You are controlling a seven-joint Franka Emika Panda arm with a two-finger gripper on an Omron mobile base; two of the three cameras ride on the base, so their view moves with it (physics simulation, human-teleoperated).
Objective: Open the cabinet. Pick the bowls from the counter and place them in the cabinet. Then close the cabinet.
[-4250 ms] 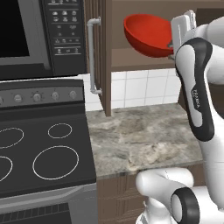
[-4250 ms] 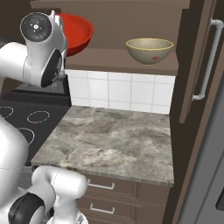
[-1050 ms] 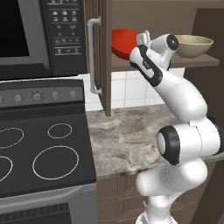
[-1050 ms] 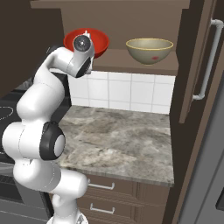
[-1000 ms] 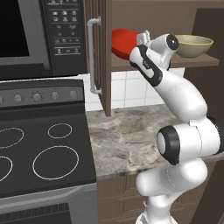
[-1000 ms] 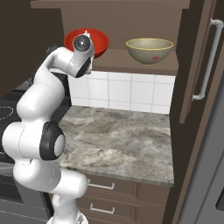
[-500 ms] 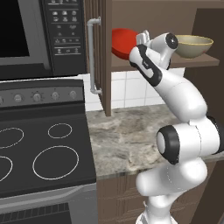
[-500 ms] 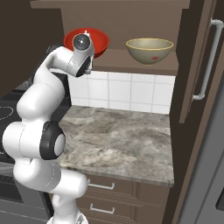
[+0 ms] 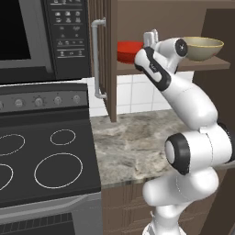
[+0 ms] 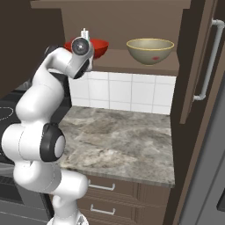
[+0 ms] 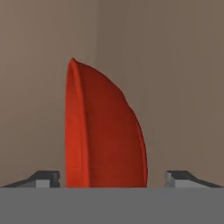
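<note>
**Both bowls on the cabinet shelf, fingers spread around the red one**

Up on the wooden shelf of the cabinet, the two bowls sit well apart. The red bowl stands at the shelf's left end, partly hidden behind the open left door in the left base view. The beige bowl rests upright toward the right end, with a small reddish mark low on its side in the right base view.

The arm reaches up from the base with its hand at shelf height, and the gripper is level with the red bowl. In the hand view the bowl appears turned on edge, which follows from the camera's roll. Its rim runs along the left side and its rounded outside bulges to the right. The two dark fingertips stand wide apart, one on each side of the bowl. The left tip is just beside the rim, while the right tip stands clear of the bowl wall with bare cabinet back visible between. So the fingers are spread wide and clamp nothing; whether the left tip touches the rim cannot be told.

Both cabinet doors stand open, the right door with its long silver bar handle swung out toward the camera. Below, the grey-beige counter lies beside the black stovetop, with white wall tiles behind it.
</note>
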